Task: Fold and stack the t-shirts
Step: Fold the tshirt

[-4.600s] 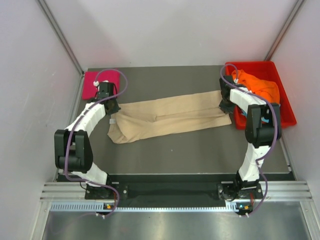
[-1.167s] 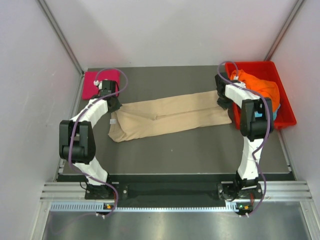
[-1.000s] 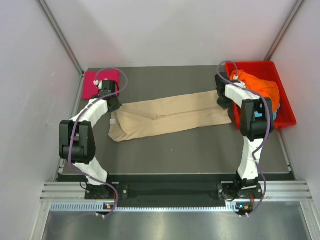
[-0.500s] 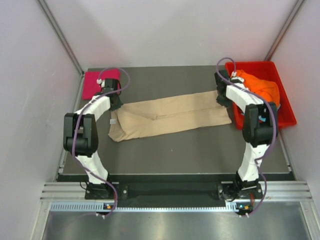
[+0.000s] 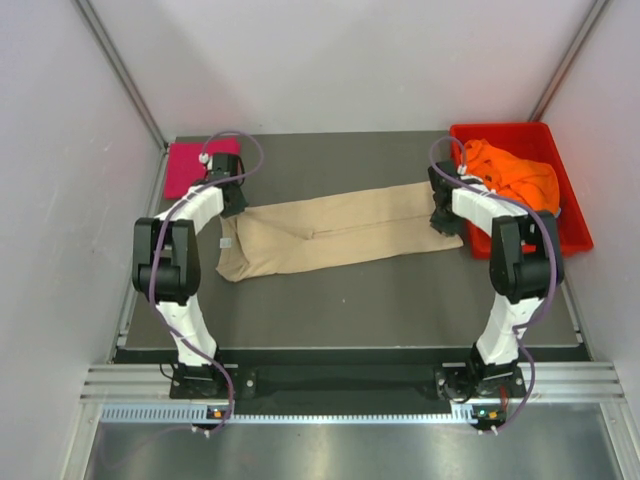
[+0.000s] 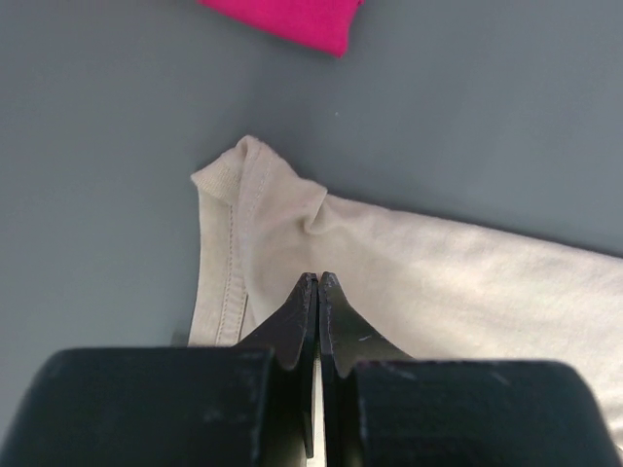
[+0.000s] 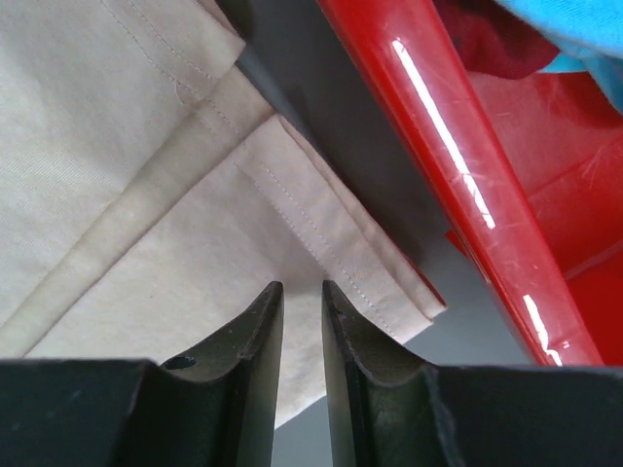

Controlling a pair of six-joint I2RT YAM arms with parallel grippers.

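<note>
1. Left gripper [image 6: 317, 284] is seen with its fingers pressed together, only a thin pale sliver showing between them
2. Its tips are held above the left end of the beige t-shirt [image 5: 330, 232], just right of a stitched, ribbed edge; the cloth at the tips is smooth, and nothing is pinched there
3. The right gripper [image 7: 301, 292] is held narrowly apart, its fingers over the hemmed corner at the shirt's right end; flat cloth is seen through the gap and nothing is clamped
4. The beige t-shirt is laid out long across the table [image 5: 350, 300] between the two grippers, its left end nearer than its right
5. The magenta-pink t-shirt [image 5: 188, 168] is found at the far left corner, just beyond the left gripper and apart from the beige cloth
6. The red tray [image 5: 500, 130] is placed at the right, its wall just beside the beige hem corner; the orange t-shirt [image 5: 518, 172] is heaped in it, and light blue cloth [image 7: 574, 24] is glimpsed inside
</note>
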